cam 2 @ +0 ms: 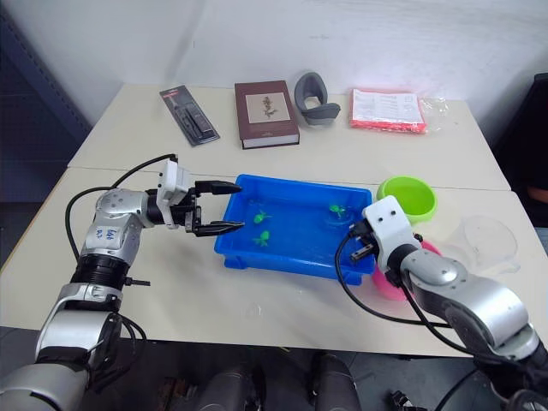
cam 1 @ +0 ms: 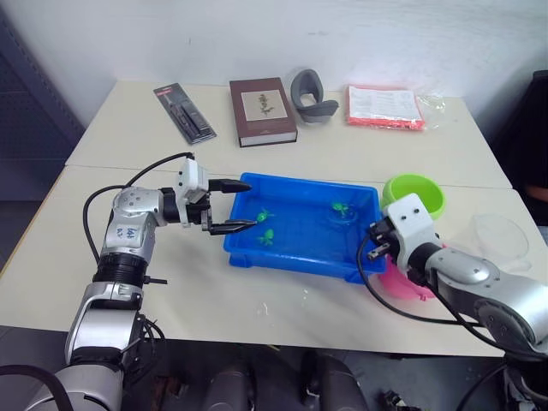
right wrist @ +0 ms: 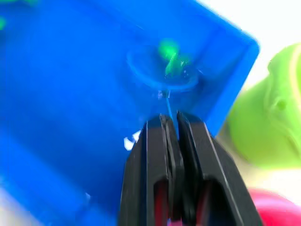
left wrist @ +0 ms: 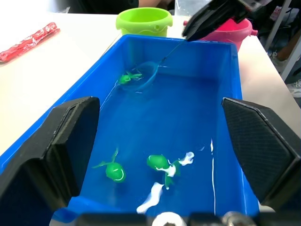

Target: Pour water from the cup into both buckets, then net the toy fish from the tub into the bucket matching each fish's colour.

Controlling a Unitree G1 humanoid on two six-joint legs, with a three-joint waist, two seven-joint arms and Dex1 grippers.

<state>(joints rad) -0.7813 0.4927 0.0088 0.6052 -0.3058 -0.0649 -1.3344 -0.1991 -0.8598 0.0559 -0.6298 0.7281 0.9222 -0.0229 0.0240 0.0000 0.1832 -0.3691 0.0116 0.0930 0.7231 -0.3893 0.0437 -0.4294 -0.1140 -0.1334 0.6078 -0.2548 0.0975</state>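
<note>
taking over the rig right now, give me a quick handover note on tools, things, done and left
Right tool: shut on the net's handle, the net dipped in the tub around one green fish at the end near the buckets.
Left tool: open and holding nothing, hovering over the tub's other end.
Two more green fish lie loose in the water at that end.
Green bucket and pink bucket stand past the tub's far end; the clear cup stands on the table beside them.
Done: the net is around one fish.
Left: lift the netted fish into the green bucket, then net the other two.
</note>
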